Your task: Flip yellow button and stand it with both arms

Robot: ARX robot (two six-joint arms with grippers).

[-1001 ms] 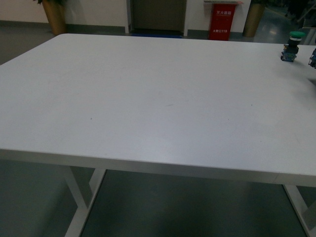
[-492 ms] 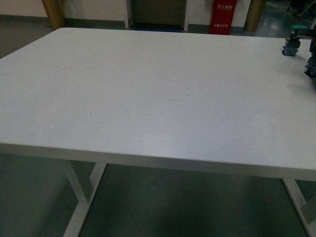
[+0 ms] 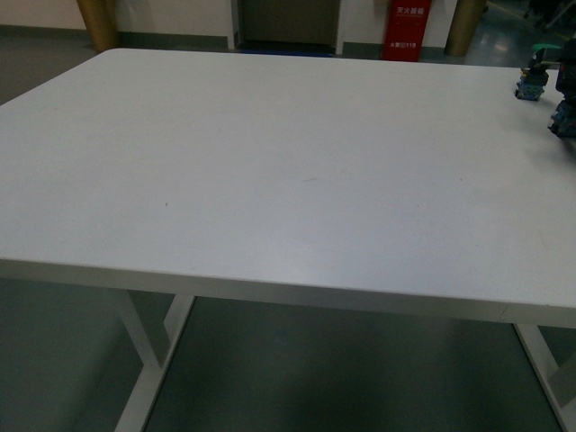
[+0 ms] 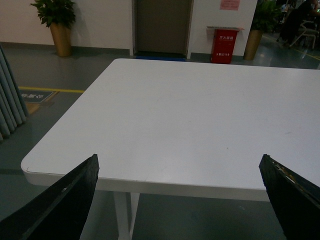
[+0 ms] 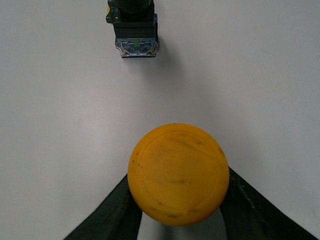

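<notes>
**Yellow button**: at the 2 o'clock edge of the table, cap facing the right wrist camera.
**Right gripper**: fingers narrowed against both sides beneath the cap, gripping the button.
**Green-capped button**: near, at the yellow button's 11 o'clock.
**Left gripper**: spread wide, empty, well apart.
**Step, as judged:** grasp made. The next move calls for lifting the button and bringing the left gripper across to flip it.

Toward the desk's two o'clock corner, the button sits between the right tool's fingers. The other button stands near it, at its eleven o'clock.
</notes>
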